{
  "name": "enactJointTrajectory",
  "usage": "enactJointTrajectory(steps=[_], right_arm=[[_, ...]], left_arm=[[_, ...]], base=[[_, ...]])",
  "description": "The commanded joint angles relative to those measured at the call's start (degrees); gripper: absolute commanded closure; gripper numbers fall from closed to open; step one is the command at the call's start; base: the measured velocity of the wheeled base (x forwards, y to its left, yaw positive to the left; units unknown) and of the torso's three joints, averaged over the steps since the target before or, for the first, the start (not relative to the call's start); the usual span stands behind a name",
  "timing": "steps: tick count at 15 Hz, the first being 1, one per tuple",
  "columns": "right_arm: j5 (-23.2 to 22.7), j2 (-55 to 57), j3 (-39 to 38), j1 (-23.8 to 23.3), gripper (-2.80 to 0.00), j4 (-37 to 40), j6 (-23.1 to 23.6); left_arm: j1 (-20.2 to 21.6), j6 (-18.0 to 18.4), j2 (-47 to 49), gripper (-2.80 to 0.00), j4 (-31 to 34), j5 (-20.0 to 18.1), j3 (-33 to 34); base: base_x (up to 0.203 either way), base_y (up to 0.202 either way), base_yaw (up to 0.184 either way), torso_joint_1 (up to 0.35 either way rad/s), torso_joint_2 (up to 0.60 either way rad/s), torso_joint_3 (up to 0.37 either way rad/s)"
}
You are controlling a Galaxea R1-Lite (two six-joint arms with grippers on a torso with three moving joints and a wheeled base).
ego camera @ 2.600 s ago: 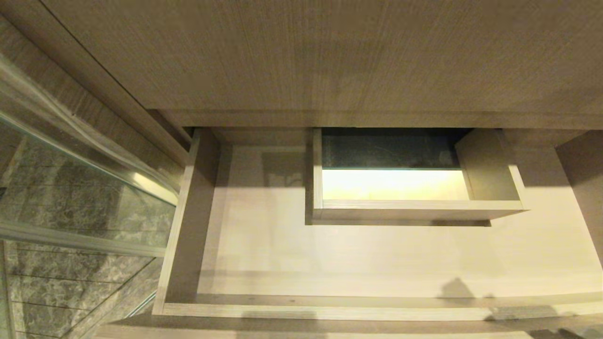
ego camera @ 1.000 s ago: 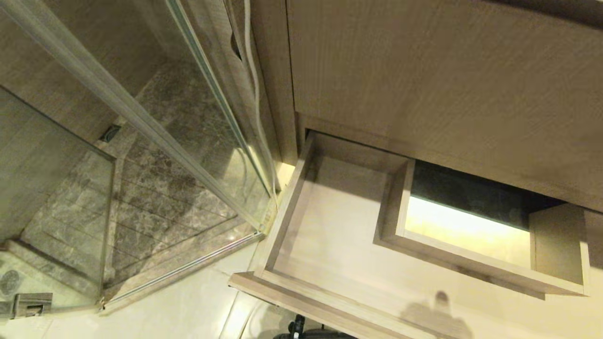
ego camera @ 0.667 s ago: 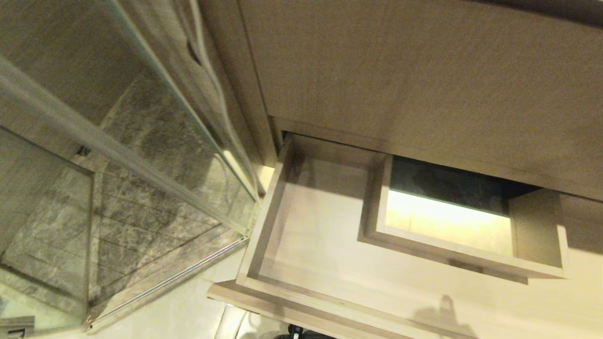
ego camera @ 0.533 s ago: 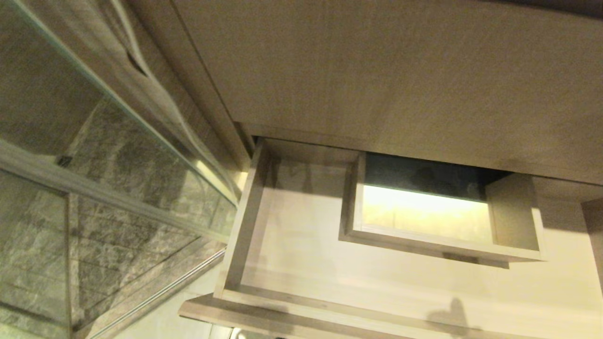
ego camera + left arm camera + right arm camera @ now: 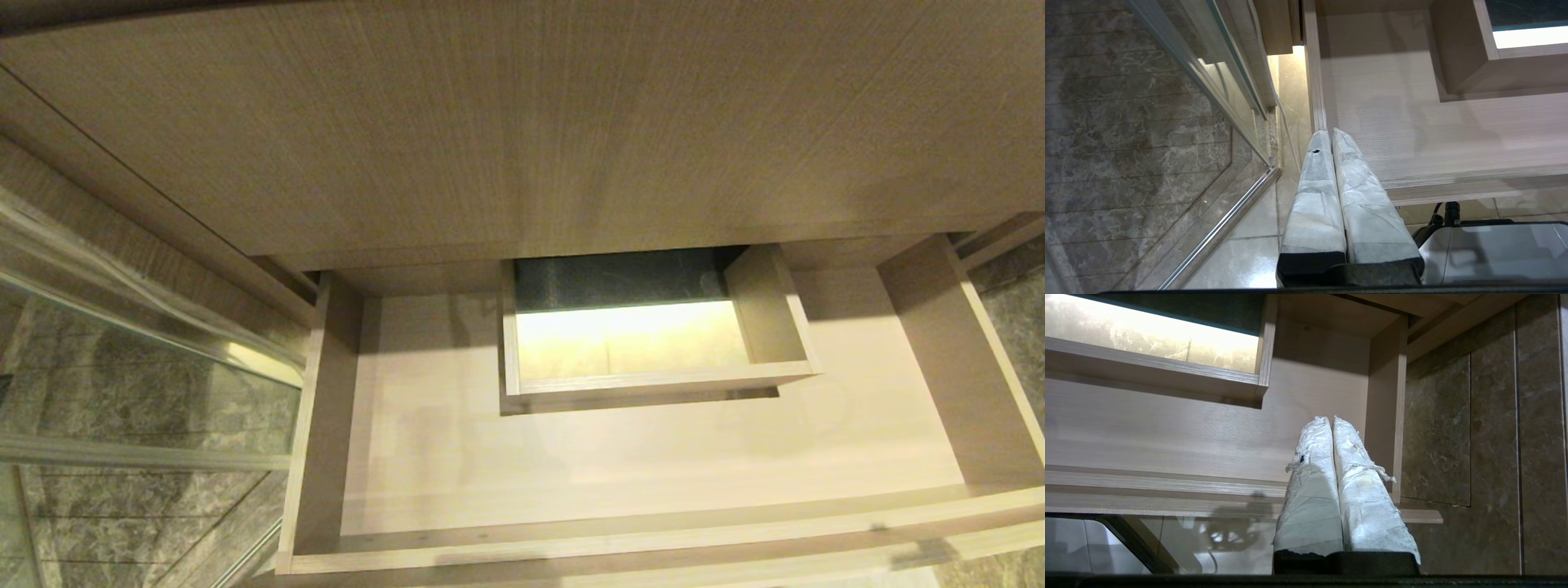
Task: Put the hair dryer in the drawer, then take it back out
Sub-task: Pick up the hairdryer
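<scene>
The wide light-brown drawer (image 5: 620, 457) stands pulled out under the vanity front, with only bare wood on its floor. A rectangular boxed cutout (image 5: 645, 335) sits at its back middle. The hair dryer is out of view. Neither arm shows in the head view. My left gripper (image 5: 1329, 132) is shut and empty, hanging over the drawer's left front corner (image 5: 1318, 122). My right gripper (image 5: 1330, 419) is also shut and empty, near the drawer's right side wall (image 5: 1386, 408) and above its front rail.
A glass shower screen (image 5: 139, 384) with a metal frame stands left of the drawer over dark marble tiles. Dark stone wall tiles (image 5: 1486, 424) flank the drawer's right side. The robot's base (image 5: 1490, 249) sits below the drawer front on glossy floor tiles.
The whole head view has swung from the shower side to face the drawer squarely, so the camera moved. The drawer stays pulled out and bare inside.
</scene>
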State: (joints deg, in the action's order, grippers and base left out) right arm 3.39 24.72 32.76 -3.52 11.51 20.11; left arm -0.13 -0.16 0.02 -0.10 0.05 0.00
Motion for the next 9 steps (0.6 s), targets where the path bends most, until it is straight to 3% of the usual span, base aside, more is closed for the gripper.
enactJointTrajectory(steps=[1, 4, 9], right_arm=[[0.0, -0.2, -0.1, 0.0, 0.00, -0.3, 0.1], [0.0, -0.3, -0.1, 0.0, 0.00, -1.2, 0.1], [0.0, -0.9, -0.1, 0.0, 0.00, -1.2, 0.1]], left_arm=[[0.0, 0.0, 0.0, 0.00, 0.0, 0.0, 0.1], [0.0, 0.0, 0.0, 0.00, 0.0, 0.0, 0.1], [0.0, 0.0, 0.0, 0.00, 0.0, 0.0, 0.1]], base=[[0.000, 0.000, 0.000, 0.000, 0.00, 0.000], [0.000, 0.000, 0.000, 0.119, -0.26, -0.154], [0.000, 0.000, 0.000, 0.207, -0.46, -0.248]])
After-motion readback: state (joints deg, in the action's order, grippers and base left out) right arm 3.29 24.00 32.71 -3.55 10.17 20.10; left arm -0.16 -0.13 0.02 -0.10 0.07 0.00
